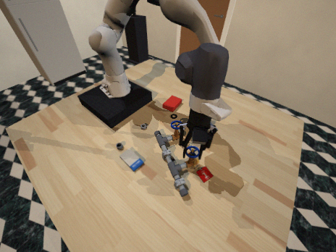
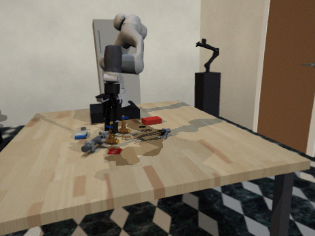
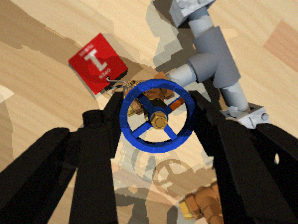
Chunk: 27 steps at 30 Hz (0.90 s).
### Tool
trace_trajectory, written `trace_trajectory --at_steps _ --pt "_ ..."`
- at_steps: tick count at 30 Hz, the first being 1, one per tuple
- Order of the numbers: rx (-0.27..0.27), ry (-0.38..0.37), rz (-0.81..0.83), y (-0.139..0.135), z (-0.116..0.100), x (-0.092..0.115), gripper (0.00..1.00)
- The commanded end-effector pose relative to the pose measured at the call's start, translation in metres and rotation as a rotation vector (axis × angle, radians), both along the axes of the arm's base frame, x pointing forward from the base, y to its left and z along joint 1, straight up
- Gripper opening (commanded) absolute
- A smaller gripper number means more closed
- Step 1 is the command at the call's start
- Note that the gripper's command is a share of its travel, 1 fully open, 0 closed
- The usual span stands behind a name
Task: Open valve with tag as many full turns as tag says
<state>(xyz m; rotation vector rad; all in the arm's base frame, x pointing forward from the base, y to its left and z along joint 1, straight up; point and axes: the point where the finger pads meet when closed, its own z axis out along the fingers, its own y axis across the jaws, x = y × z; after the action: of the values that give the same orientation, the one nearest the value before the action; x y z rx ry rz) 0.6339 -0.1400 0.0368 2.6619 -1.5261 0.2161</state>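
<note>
A grey pipe (image 1: 170, 159) lies on the wooden table and carries two brass valves with blue handwheels. The near valve's handwheel (image 1: 192, 147) has a red tag (image 1: 204, 174) marked "1" chained to it. The tag also shows in the wrist view (image 3: 97, 63). My gripper (image 1: 192, 148) hangs straight down over this valve and is shut on its blue handwheel (image 3: 156, 115), one black finger on each side of the rim. The second valve's handwheel (image 1: 176, 125) stands free behind the gripper. In the exterior view the gripper (image 2: 111, 127) stands over the valves.
A red block (image 1: 172, 103) lies behind the pipe, with a small black ring (image 1: 174, 116) near it. A grey and blue card (image 1: 132, 159), a small dark cup (image 1: 119, 146) and a grey nut (image 1: 143, 124) lie to the left. The arm's black base (image 1: 115, 99) stands at the back left.
</note>
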Motion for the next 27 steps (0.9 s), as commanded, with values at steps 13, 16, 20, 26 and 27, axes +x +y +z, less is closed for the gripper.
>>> trace_trajectory --at_steps 13,16,20,26,27 --pt "-0.068 0.063 0.625 0.0006 -0.0009 -0.0004 0.1" --pt "-0.072 0.067 0.654 0.0006 -0.0009 -0.0004 0.1" --pt "-0.093 0.085 0.818 0.0006 -0.0009 -0.0004 0.1" --pt "-0.112 0.102 0.991 0.0006 -0.0008 -0.0004 0.1" --pt "-0.115 0.104 1.019 0.0006 -0.0008 -0.0004 0.1"
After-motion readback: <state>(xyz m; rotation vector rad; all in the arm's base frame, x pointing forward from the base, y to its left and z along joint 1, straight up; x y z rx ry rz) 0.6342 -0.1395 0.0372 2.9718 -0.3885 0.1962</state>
